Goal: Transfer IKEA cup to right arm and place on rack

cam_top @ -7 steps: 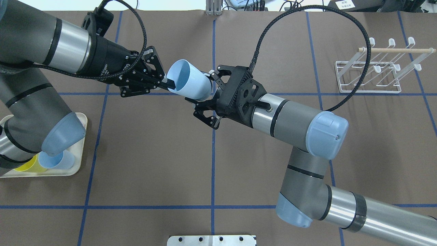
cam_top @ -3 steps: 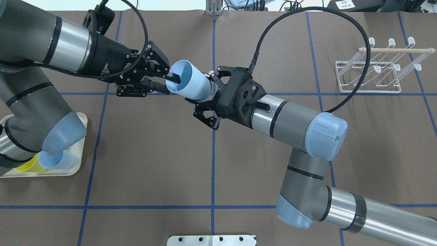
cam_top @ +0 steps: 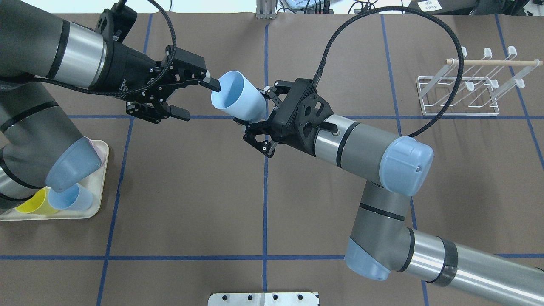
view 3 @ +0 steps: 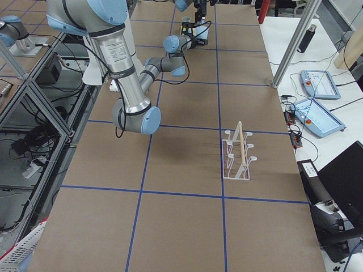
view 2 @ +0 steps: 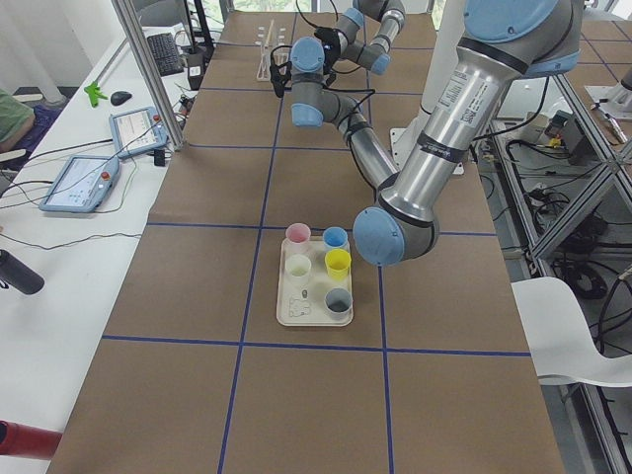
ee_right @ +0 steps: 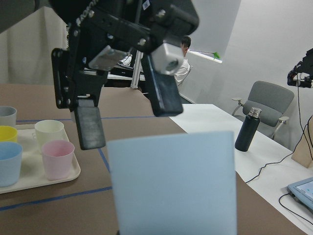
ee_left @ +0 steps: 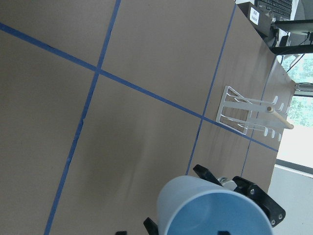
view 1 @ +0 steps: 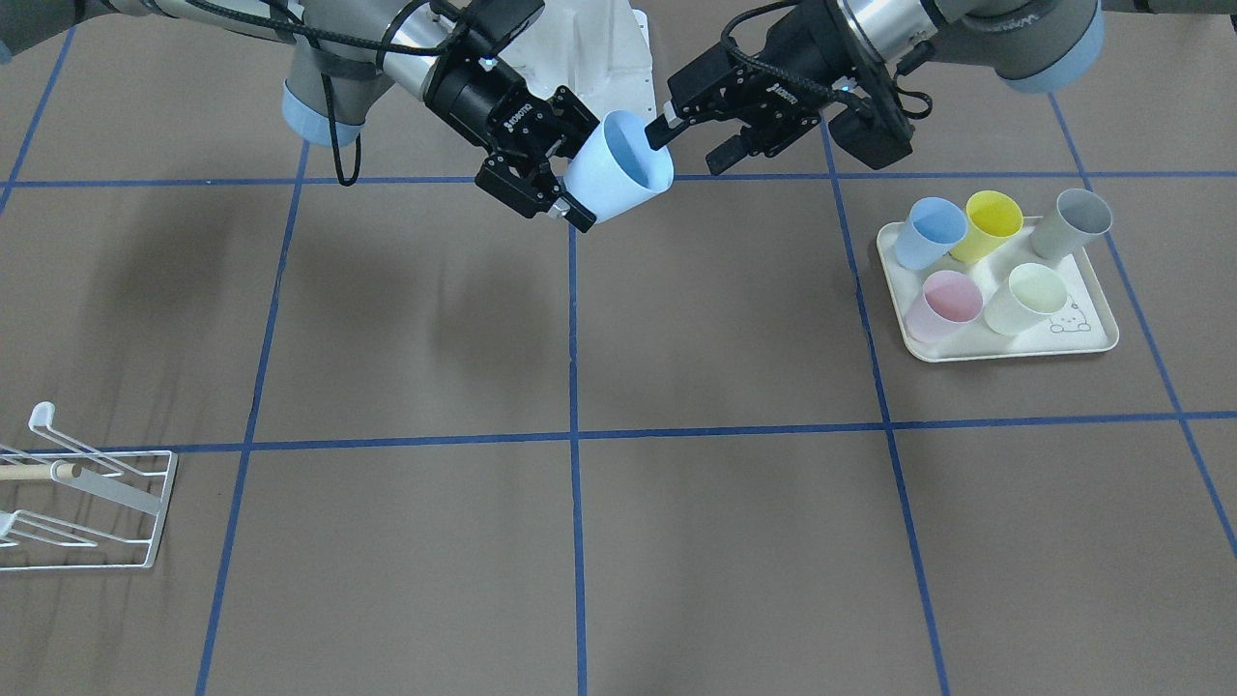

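Well apart from the rack (cam_top: 461, 114), my right gripper (cam_top: 254, 111) is clamped on the base of the cup (cam_top: 236, 100), which is empty and up in the air. Farther off, my left gripper (cam_top: 199, 100) gapes wide, gripping nothing, one finger by the rim. Handover looks done. Next: carry it to the rack's prongs, mouth down. Farthest off, the tray (view 1: 1092, 343) holds five empty cups (view 1: 1034, 290).

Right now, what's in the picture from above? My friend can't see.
The right gripper holds a light-blue plastic cup by its base; the open left gripper is beside its rim. A white wire rack stands at the far right.
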